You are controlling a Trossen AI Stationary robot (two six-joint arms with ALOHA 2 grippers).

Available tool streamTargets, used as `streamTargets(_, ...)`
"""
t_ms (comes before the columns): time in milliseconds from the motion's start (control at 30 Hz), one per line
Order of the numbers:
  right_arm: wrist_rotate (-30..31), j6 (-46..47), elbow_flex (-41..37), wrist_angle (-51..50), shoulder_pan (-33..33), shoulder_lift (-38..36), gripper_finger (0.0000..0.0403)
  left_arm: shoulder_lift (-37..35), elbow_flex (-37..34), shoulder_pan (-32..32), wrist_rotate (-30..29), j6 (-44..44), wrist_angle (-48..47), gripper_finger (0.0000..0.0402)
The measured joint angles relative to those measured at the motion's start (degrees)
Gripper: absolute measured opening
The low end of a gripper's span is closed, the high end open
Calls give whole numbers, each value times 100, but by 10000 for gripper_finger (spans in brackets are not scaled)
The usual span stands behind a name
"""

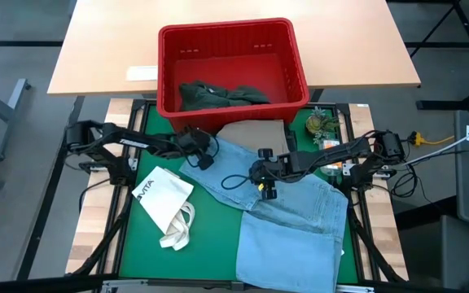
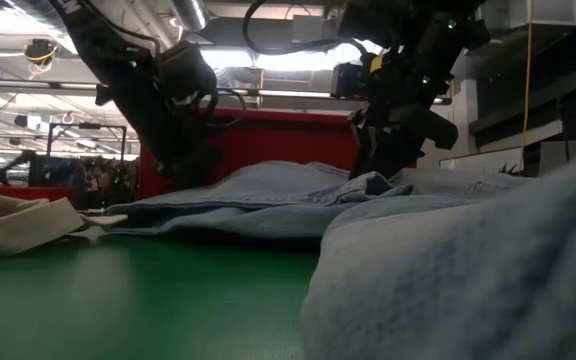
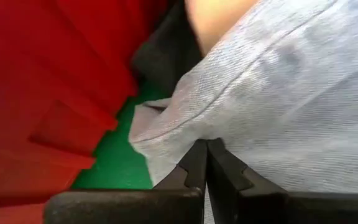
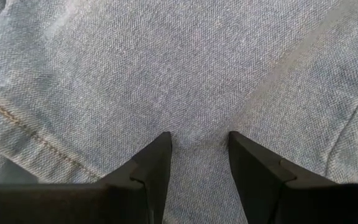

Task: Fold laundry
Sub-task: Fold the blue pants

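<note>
A robotics lab or industrial workshop. Two dark robot arms are mounted on a black metal frame (image 1: 54,195) around a green-topped counter (image 1: 210,236), with loose cables (image 1: 430,140) trailing off beside the right arm. Beyond the arms stands a plain light wooden counter (image 1: 104,41) on a grey floor (image 1: 15,122). Seen level across the green surface, the room behind is a large open hall with long ceiling strip lights (image 2: 288,60), exposed ducts and pipes overhead, and dark racks of equipment (image 2: 68,170) far off.
</note>
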Motion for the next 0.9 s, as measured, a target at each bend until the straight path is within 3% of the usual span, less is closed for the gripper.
streamTargets(167,-42,-26,127,-100,0,6,161,-668,-4,-124,257,5,-187,2)
streamTargets(500,-80,-149,304,-355,4,7,161,-2343,-4,-266,383,-247,-1586,12)
streamTargets(700,-92,-149,306,-343,4,7,161,-2831,-4,-180,522,-765,-2569,63)
streamTargets(900,-92,-151,309,-333,4,7,161,-2784,-4,-153,366,-1032,-3026,132)
